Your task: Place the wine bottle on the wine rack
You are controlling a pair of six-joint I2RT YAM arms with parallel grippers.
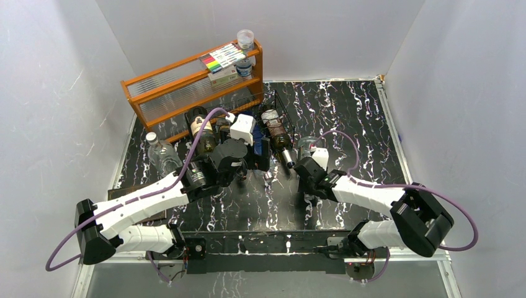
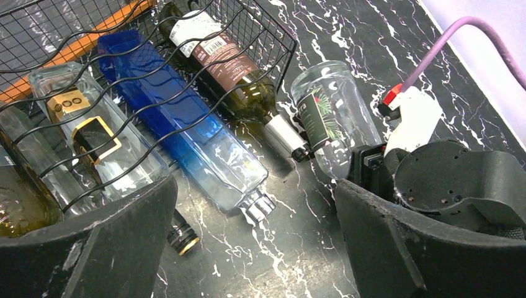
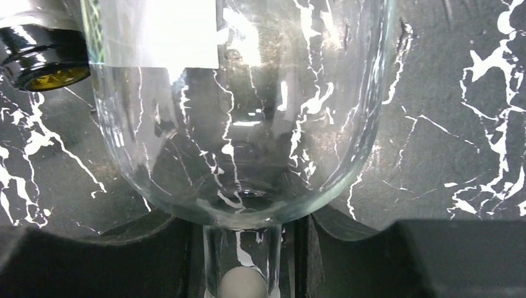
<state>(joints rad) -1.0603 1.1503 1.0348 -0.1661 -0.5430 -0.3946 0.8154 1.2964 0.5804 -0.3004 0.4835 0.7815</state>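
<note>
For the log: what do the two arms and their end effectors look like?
The left arm and right arm have white links and bulky black joint housings. A purple cable loops along each. Each wrist carries a white block. The left end effector and right end effector have broad matt black fingers. No markings are readable.

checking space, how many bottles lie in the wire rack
4 in the wine rack, left to right: brownish bottle, clear gold-labelled bottle, blue bottle, dark labelled bottle. More may be hidden left.

Wine bottle (image 3: 242,124) neck partly hidden by left finger, wine rack (image 2: 260,31) cropped upper left.
</note>
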